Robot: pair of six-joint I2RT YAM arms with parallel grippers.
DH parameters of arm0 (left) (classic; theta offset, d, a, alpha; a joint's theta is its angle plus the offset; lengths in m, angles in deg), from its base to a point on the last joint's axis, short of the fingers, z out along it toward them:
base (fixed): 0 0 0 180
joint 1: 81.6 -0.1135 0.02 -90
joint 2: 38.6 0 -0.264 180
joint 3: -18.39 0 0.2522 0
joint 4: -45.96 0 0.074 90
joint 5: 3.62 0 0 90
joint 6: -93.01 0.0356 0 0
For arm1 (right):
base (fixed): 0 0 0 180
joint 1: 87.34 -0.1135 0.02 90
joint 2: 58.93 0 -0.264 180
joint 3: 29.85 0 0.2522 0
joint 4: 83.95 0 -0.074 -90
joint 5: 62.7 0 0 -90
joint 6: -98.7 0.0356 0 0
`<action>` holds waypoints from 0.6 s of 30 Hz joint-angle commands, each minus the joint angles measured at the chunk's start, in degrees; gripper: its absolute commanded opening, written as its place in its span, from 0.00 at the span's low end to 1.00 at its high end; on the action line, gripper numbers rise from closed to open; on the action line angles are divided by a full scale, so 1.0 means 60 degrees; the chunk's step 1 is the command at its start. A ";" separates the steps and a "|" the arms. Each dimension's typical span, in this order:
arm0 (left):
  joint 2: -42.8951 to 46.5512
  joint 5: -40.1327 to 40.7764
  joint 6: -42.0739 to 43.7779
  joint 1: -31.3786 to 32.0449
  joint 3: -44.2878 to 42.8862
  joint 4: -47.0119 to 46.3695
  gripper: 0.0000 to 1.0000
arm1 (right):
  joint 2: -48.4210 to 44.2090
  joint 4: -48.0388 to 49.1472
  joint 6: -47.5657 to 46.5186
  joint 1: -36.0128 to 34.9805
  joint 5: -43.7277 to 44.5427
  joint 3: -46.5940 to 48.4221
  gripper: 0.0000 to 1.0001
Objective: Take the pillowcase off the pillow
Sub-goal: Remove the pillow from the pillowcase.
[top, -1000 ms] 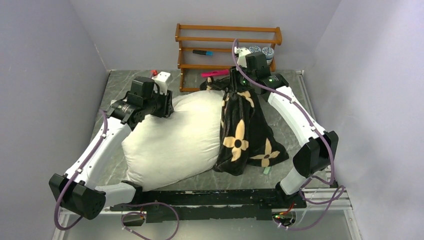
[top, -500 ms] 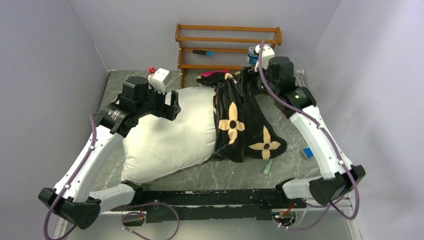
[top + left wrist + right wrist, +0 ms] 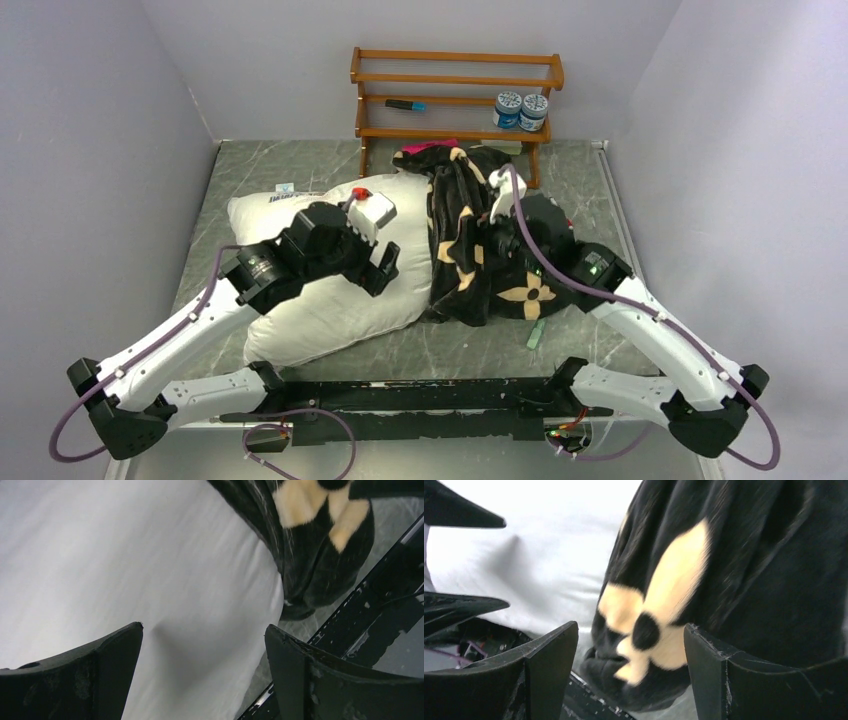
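The white pillow [image 3: 320, 300] lies across the left half of the grey surface [image 3: 270, 165]. Its right end meets the black flowered pillowcase [image 3: 470, 250], bunched in a heap at the middle; how much of the pillow sits inside it I cannot tell. The left hand [image 3: 202, 630] is over the bare pillow, fingers spread wide, gripping nothing. The right hand [image 3: 631, 627] is spread just as wide close above the pillowcase, no fabric pinched. At the back, a wooden rack [image 3: 455, 57] carries two lidded jars [image 3: 508, 110] at the right end of a lower shelf and a dark marker [image 3: 405, 104] on the same shelf.
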 commanded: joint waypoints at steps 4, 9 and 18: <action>0.0507 0.1232 -0.0388 0.1080 0.0734 -0.0654 0.96 | -0.0942 -0.0089 0.2093 -0.1704 0.2200 -0.0984 0.82; 0.0836 0.1576 -0.0387 0.1505 0.1350 -0.1044 0.96 | -0.0875 -0.0597 0.2928 -0.2525 0.2631 -0.1399 0.91; 0.0704 0.1880 -0.0241 0.1959 0.1749 -0.1492 0.97 | 0.0049 -0.0086 0.3372 -0.2939 0.3754 -0.2117 0.96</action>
